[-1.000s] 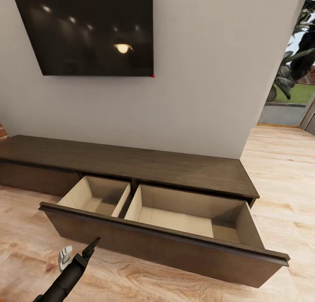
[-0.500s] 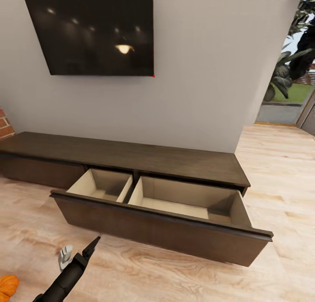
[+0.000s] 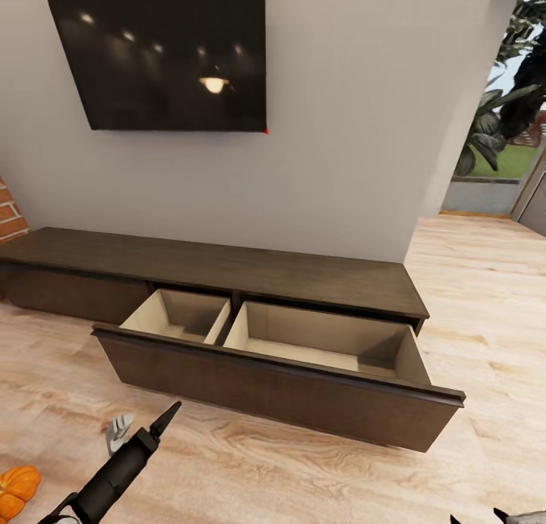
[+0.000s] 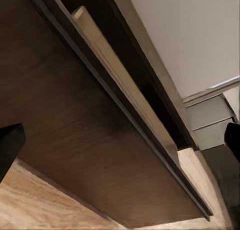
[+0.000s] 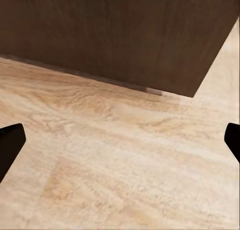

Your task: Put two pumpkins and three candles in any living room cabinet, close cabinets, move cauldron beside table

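One bright orange ribbed pumpkin [image 3: 17,490] low at far left on pale wood-plank floor [image 3: 250,471]. Left end effector [image 3: 140,431] spread wide, empty; right end effector [image 5: 120,140] likewise wide. Long dark brown wood cabinet [image 3: 227,270] with drawer pulled out, both compartments bare. Likely next: reach pumpkin, grasp, carry to drawer. Black wall screen [image 3: 163,50] above; doorway at right.

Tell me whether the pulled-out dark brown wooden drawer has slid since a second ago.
No. The drawer sticks out from the long dark brown cabinet top as far as before; the whole view shifted because the camera moved.
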Controlling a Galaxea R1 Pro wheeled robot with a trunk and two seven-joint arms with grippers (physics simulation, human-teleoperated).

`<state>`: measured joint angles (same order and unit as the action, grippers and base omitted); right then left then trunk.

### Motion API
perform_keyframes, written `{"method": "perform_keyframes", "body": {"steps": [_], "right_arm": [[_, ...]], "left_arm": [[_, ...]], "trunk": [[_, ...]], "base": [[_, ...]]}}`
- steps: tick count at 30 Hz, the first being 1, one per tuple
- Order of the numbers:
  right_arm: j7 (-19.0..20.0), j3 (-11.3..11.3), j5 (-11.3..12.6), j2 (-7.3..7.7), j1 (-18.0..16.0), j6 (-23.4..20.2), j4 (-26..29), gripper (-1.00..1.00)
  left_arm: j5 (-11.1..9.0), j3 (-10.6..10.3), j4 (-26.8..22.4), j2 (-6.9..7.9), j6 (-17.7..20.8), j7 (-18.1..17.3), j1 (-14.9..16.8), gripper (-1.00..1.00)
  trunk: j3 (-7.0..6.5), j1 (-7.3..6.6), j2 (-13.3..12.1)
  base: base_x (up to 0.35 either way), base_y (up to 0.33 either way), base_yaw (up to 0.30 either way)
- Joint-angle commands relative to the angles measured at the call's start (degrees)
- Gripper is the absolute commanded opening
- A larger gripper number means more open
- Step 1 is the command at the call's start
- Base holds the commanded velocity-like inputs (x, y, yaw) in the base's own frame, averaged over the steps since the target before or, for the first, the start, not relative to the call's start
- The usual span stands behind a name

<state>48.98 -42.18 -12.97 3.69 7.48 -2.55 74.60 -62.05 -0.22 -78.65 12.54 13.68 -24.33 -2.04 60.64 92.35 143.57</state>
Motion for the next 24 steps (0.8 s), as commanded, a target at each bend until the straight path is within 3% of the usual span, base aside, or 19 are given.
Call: {"method": "perform_keyframes", "body": {"steps": [1,4,9,11,13,19,22,24], "right_arm": [[-1.35,0.09,-0.3,-0.84,-0.01,-0.22,0.77,1.0],[-3.42,0.56,-0.67,-1.94,0.0,-0.4,1.7,1.0],[-4.08,0.75,-0.85,-2.32,0.0,-0.77,1.64,1.0],[-4.22,1.38,-0.84,-3.27,-0.05,-0.8,1.69,1.0],[-4.3,2.52,-0.88,-5.42,-0.07,-0.94,2.21,1.0],[-4.4,3.76,-0.93,-9.93,-0.35,-1.83,4.8,1.0],[-4.54,5.81,-0.97,-11.49,-0.91,-5.17,5.74,1.0],[-6.5,9.69,-0.94,-12.14,-1.81,-9.25,6.44,1.0]], "left_arm": [[-0.15,0.05,-0.42,-0.07,1.1,1.99,-0.03,1.0],[0.34,0.25,-0.89,-0.38,1.95,6.67,-0.17,1.0],[0.13,0.49,-0.92,-0.37,2.38,8.19,-0.36,1.0],[-0.19,0.57,-0.95,-0.07,3.05,8.39,-0.44,1.0],[-0.51,0.64,-0.97,0.1,3.76,8.51,-0.66,1.0],[-0.59,0.91,-0.87,0.19,4.1,8.58,-0.85,1.0],[-0.58,1.68,-0.83,0.16,4.14,8.59,-0.91,1.0],[-0.57,2.16,-0.82,0.14,4.15,8.59,-0.98,1.0]], "trunk": [[0.03,0.0,0.02],[0.03,0.0,0.02],[0.03,0.0,0.02],[0.03,0.0,0.02],[0.03,0.0,0.02],[0.03,0.0,0.02],[0.03,0.0,0.02],[0.02,0.0,0.02]], "base": [[-0.001,0.0,-0.024],[0.0,0.0,-0.009],[0.0,0.0,-0.002],[0.0,0.0,0.0],[0.0,0.0,0.0],[0.0,0.0,0.058],[0.0,0.0,0.22],[0.0,0.0,0.263]]}}
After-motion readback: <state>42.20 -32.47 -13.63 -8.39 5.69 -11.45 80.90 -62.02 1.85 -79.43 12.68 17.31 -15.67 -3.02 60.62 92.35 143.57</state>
